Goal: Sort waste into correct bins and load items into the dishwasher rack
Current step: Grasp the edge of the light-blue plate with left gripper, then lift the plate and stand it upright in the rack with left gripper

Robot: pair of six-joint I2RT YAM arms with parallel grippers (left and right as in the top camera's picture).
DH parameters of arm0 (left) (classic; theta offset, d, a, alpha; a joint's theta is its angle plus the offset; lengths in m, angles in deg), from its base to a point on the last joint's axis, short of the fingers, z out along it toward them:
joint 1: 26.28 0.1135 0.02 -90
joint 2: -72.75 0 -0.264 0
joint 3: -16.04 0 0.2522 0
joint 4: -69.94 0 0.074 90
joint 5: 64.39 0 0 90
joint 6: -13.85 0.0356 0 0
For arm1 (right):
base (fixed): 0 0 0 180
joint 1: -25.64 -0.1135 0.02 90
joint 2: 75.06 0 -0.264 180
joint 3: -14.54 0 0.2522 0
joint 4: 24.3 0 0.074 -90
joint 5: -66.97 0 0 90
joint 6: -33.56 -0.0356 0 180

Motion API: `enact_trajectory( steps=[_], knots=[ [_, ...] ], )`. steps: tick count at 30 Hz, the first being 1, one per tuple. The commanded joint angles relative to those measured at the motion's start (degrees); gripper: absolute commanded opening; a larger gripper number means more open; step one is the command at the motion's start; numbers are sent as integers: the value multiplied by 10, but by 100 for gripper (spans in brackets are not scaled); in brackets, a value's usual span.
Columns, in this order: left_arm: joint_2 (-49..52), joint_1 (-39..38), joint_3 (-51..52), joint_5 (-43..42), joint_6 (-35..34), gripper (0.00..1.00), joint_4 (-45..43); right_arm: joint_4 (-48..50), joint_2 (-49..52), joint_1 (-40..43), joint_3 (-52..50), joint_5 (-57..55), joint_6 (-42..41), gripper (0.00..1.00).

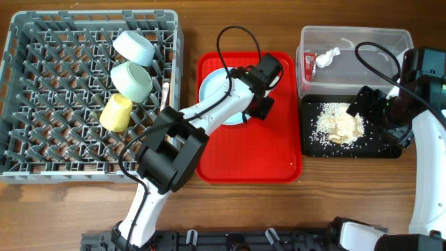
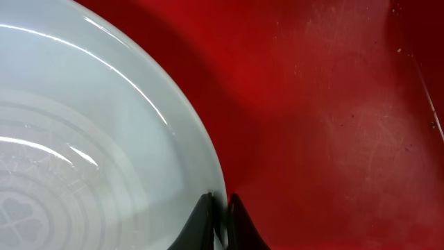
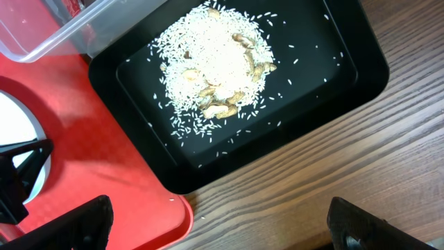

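Presently, left pincer (image 2: 220, 208) tight on light-blue plate (image 2: 83, 139) rim; right pincer (image 3: 218, 222) wide apart, empty.

Left arm (image 1: 209, 111) – glossy white link shells with chunky black joint housings, boxy at the elbow. A thin black cable (image 1: 218, 49) loops out of the wrist block just behind the left claw (image 2: 218, 223). Its fingers (image 2: 196, 230) are matte black and taper to thin, blade-like tips. Right arm (image 1: 425, 174) uses the same scheme – white link, black housings behind the right claw (image 3: 219, 219), and a second black cable (image 1: 380, 49) arcing off the wrist. The right fingers (image 3: 87, 222) look blockier, in dull black with squared ends. Screws and markings are too small to make out.
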Motion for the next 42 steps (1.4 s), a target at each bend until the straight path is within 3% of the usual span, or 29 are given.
enact_trajectory(
  steps=[1,7,16,24,27,34,42],
  knots=[
    [10,1,5,-5,1,4,5,1,-1,2,2,1,7,100],
    [-24,1,3,-3,-22,4,2,1,-1,2,2,1,7,100],
    [-154,16,3,-6,-51,4,7,0,-1,2,2,1,8,100],
    [-280,75,3,-21,-51,4,9,1,-1,2,2,1,8,100],
    [-313,119,3,-69,-51,4,9,1,-1,2,2,1,7,100],
    [-333,253,3,-282,-66,4,15,1,-1,2,2,1,8,100],
    [-332,366,4,-387,-77,4,26,0,-1,2,2,1,7,100]
  ],
)
